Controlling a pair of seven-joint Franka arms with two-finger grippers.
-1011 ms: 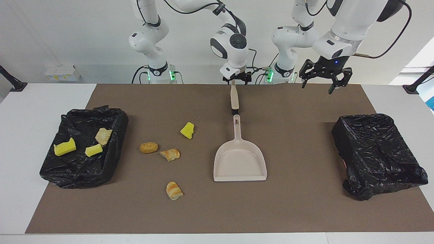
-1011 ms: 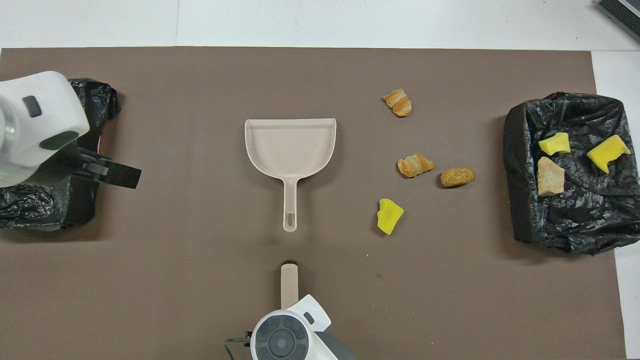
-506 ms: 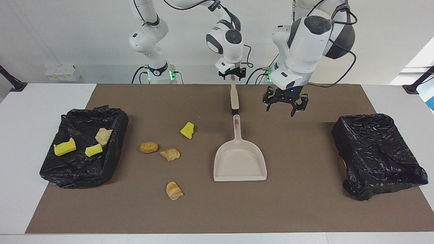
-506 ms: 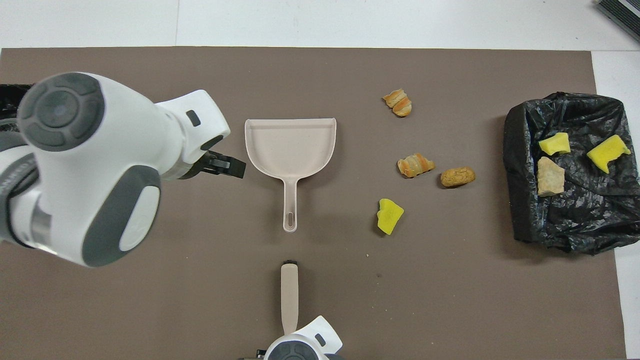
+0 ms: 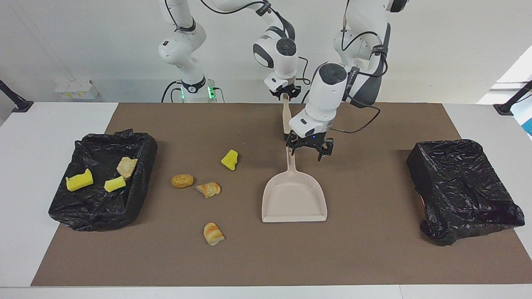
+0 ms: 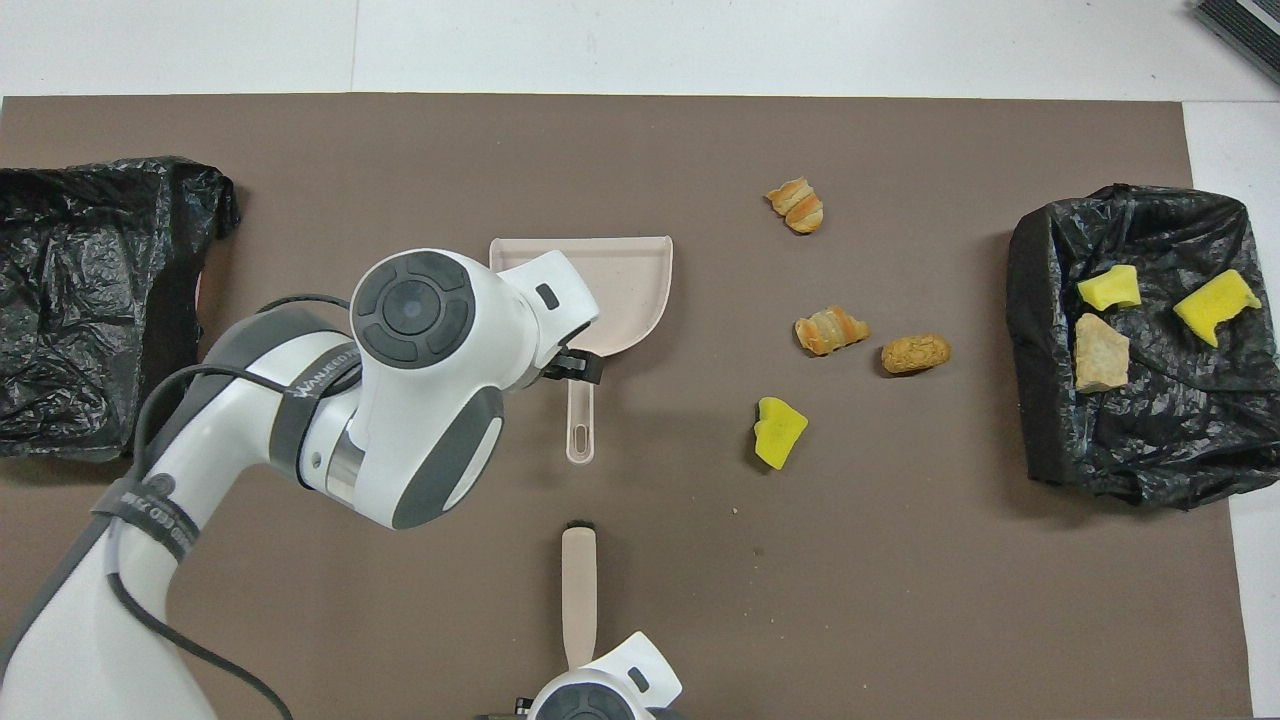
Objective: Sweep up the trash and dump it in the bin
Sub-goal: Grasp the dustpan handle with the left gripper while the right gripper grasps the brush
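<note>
Several trash scraps lie on the brown mat: a yellow sponge chunk (image 5: 230, 160) (image 6: 780, 432) and three bread-like pieces (image 5: 182, 181) (image 5: 208, 189) (image 5: 213, 234). Three more scraps lie in the black-lined bin (image 5: 83, 211) (image 6: 1150, 450) at the right arm's end. The beige dustpan (image 5: 295, 199) (image 6: 630, 290) lies mid-mat, handle toward the robots. My left gripper (image 5: 309, 151) hangs open just over that handle. The brush (image 5: 286, 118) (image 6: 579, 590) points at the dustpan, and my right gripper (image 5: 285, 93) is closing on its handle end.
A second black-lined bin (image 5: 461, 187) (image 6: 80, 300) sits at the left arm's end, with nothing showing in it. The left arm's body covers part of the dustpan in the overhead view.
The left arm swung from beside the bin at its end of the table to over the dustpan handle, and came lower. The right gripper began closing on the brush handle.
</note>
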